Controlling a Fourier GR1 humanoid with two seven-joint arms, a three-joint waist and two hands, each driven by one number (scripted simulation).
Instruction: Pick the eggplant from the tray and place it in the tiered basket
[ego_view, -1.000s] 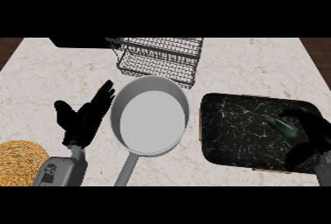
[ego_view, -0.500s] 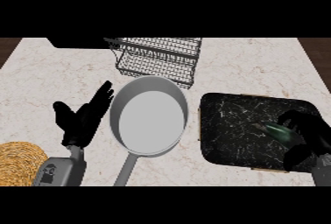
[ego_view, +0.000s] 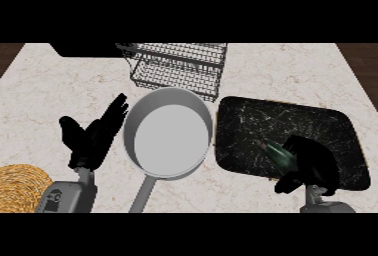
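The dark green eggplant (ego_view: 276, 153) lies on the black marbled tray (ego_view: 255, 129) at the right, with only its left end showing. My right hand (ego_view: 314, 165) is curled over the rest of it at the tray's front right. The wire tiered basket (ego_view: 179, 67) stands at the counter's back, to the left of the tray's far corner. My left hand (ego_view: 92, 137) rests open with its fingers up, left of the pan.
A grey frying pan (ego_view: 168, 135) sits in the middle between the two hands, its handle (ego_view: 144, 194) pointing toward me. A woven straw mat (ego_view: 21, 186) lies at the front left. A dark object (ego_view: 85, 48) sits at the back left.
My right hand has shifted left and lower over the tray and its fingers have closed around the eggplant. The left hand stays still.
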